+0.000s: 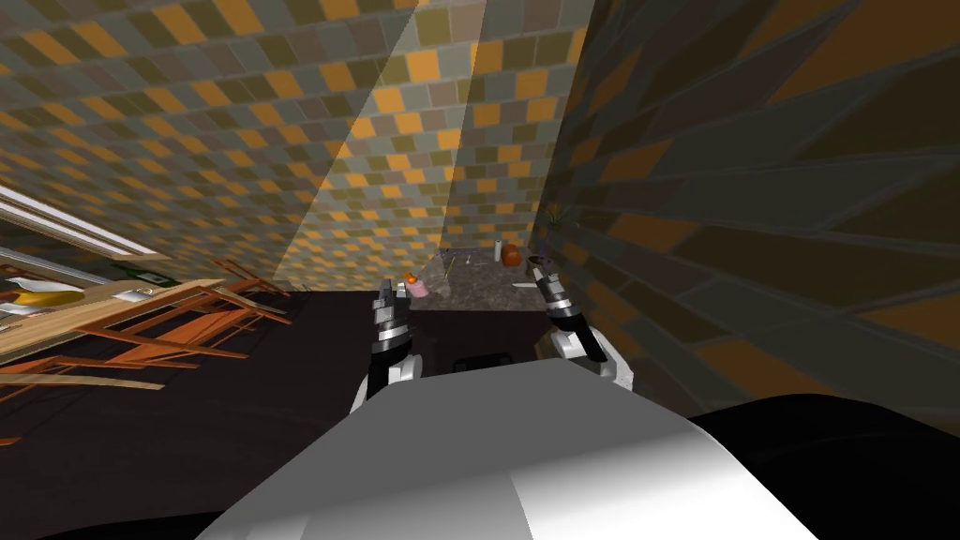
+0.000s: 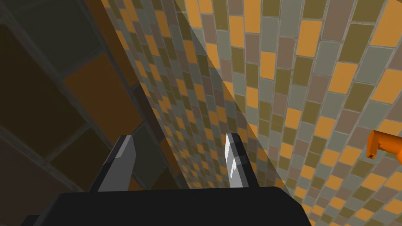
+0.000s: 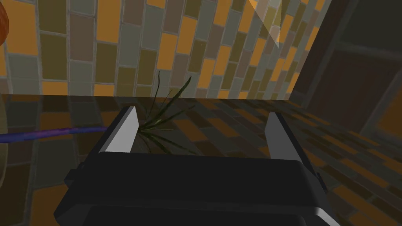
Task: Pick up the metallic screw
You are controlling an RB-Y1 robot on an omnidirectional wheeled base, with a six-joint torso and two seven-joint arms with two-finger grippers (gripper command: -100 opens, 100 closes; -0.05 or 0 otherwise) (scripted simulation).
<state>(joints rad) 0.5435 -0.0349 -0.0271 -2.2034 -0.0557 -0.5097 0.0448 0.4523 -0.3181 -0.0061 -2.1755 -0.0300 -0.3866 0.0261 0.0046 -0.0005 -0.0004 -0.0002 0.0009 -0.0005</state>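
Note:
A dark speckled counter stands ahead in the corner of the tiled walls. Small thin pale pieces lie on it; I cannot tell which one is the screw. My left gripper hovers at the counter's near left corner and is open, with nothing between its fingers. My right gripper is at the counter's right side, also open and holding nothing. Past its fingers is a small plant with thin green leaves.
On the counter are a pink object with an orange top, a round orange thing, a small white bottle and the plant. A tiled wall is close on the right. Wooden chairs and a table stand to the left.

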